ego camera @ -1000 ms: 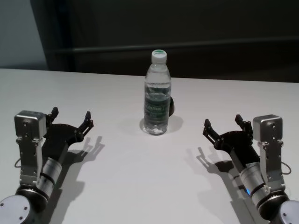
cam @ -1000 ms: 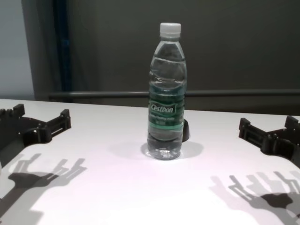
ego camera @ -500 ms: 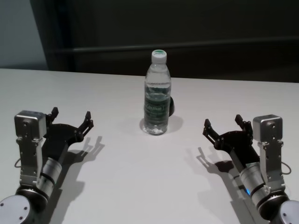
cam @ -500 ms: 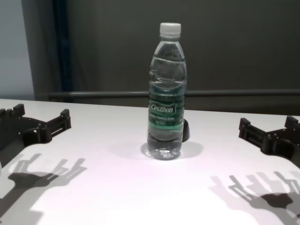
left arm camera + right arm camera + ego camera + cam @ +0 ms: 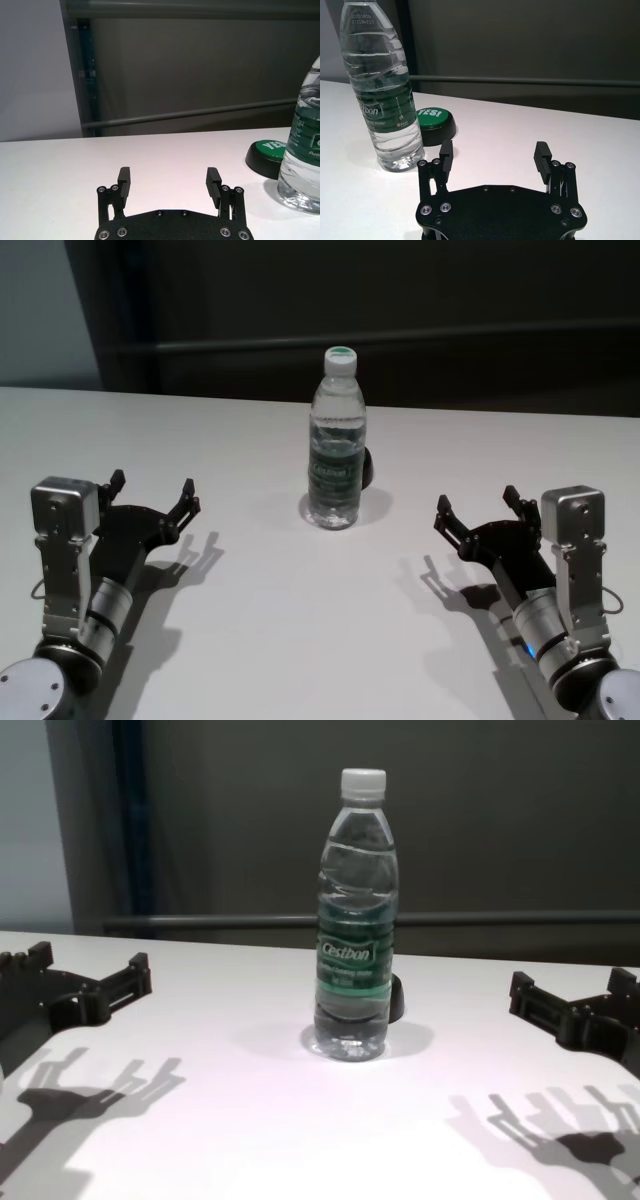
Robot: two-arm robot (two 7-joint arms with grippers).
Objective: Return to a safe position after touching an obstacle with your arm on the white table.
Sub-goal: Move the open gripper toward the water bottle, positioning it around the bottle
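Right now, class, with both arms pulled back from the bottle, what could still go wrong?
1. The water bottle stands tall and upright on the white table; a sideways sweep could topple it.
2. The green button sits just behind it, so a nudge might push the bottle onto it.
3. The left gripper and right gripper are open; the fingers could snag.

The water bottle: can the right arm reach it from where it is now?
Probably yes. The right gripper is open, apart from the water bottle, with only bare white table between them. The green button sits behind the bottle, not in the way.
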